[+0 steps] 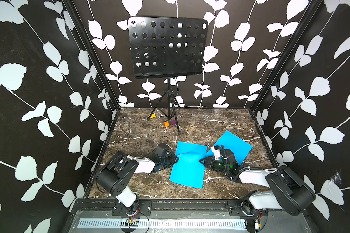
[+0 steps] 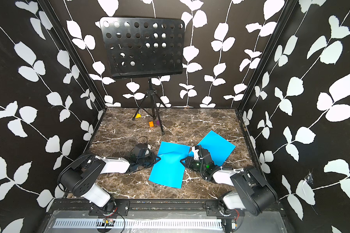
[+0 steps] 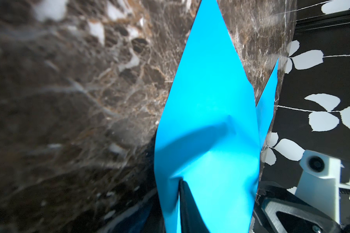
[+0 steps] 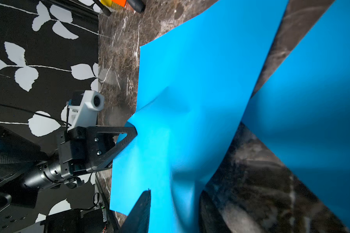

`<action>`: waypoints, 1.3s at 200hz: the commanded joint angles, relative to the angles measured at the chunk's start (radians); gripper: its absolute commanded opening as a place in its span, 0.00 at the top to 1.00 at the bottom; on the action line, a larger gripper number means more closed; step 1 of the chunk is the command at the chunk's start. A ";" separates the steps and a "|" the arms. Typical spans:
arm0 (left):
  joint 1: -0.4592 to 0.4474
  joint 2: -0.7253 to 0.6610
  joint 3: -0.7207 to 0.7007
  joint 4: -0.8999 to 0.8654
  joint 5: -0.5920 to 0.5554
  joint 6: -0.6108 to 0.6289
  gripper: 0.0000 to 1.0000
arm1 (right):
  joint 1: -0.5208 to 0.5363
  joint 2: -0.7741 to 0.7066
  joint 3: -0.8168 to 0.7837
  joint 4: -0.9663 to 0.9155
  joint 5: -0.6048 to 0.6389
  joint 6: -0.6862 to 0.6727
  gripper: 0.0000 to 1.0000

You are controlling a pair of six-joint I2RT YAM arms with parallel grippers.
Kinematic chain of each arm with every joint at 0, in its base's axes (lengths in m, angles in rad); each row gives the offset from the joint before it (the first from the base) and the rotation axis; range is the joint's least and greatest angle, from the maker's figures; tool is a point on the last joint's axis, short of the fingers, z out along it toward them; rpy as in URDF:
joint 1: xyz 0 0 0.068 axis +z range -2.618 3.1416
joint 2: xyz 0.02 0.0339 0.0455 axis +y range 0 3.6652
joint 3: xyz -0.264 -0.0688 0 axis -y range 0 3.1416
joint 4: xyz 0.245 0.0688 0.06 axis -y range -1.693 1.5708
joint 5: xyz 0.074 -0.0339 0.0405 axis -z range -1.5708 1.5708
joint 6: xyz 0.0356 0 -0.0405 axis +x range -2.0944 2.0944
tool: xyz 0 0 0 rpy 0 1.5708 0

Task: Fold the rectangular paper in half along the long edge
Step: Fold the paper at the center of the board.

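The blue rectangular paper [image 1: 187, 169] [image 2: 168, 171] lies mid-table, buckled along a line between my two grippers. My left gripper [image 1: 176, 158] [image 2: 159, 158] is at its left edge. In the left wrist view the sheet [image 3: 206, 100] runs into the left gripper [image 3: 178, 181], pinched against its dark finger [image 3: 187, 207]. My right gripper [image 1: 202, 161] [image 2: 181, 160] is at the right edge. In the right wrist view the paper [image 4: 190, 80] bows between the spread fingers of the right gripper [image 4: 176, 193]. One finger [image 4: 139, 211] lies on the sheet.
A second blue sheet [image 1: 234, 145] [image 2: 216, 145] [image 4: 311, 100] lies flat behind the right arm. A black music stand [image 1: 168, 46] stands at the back on tripod legs [image 1: 169, 113]. By them are an orange cube [image 1: 166, 124], a purple block [image 1: 173, 122] and a yellow piece [image 1: 152, 116].
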 commanded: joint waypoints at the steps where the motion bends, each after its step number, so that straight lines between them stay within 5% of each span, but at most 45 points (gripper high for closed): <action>1: -0.002 0.010 -0.007 -0.100 -0.040 0.014 0.85 | 0.029 -0.001 -0.017 0.056 0.025 0.033 0.64; 95: -0.001 -0.002 -0.014 -0.100 -0.047 0.018 0.79 | 0.031 -0.048 0.000 -0.086 0.093 -0.019 0.93; 130: -0.001 -0.009 -0.009 -0.110 -0.047 0.023 0.61 | 0.030 -0.056 0.007 -0.133 0.110 -0.040 1.00; 177: -0.001 0.009 -0.003 -0.103 -0.023 0.031 0.60 | 0.029 -0.070 0.069 -0.270 0.116 -0.106 1.00; 196: -0.002 0.012 -0.018 -0.088 -0.020 0.027 0.68 | 0.029 -0.081 0.079 -0.305 0.143 -0.105 1.00; 221: -0.003 0.020 -0.030 -0.088 -0.009 0.033 0.73 | 0.028 -0.056 0.120 -0.359 0.127 -0.123 0.84; 260: -0.002 0.020 -0.044 -0.104 -0.015 0.043 0.81 | 0.028 -0.028 0.142 -0.330 0.119 -0.105 0.77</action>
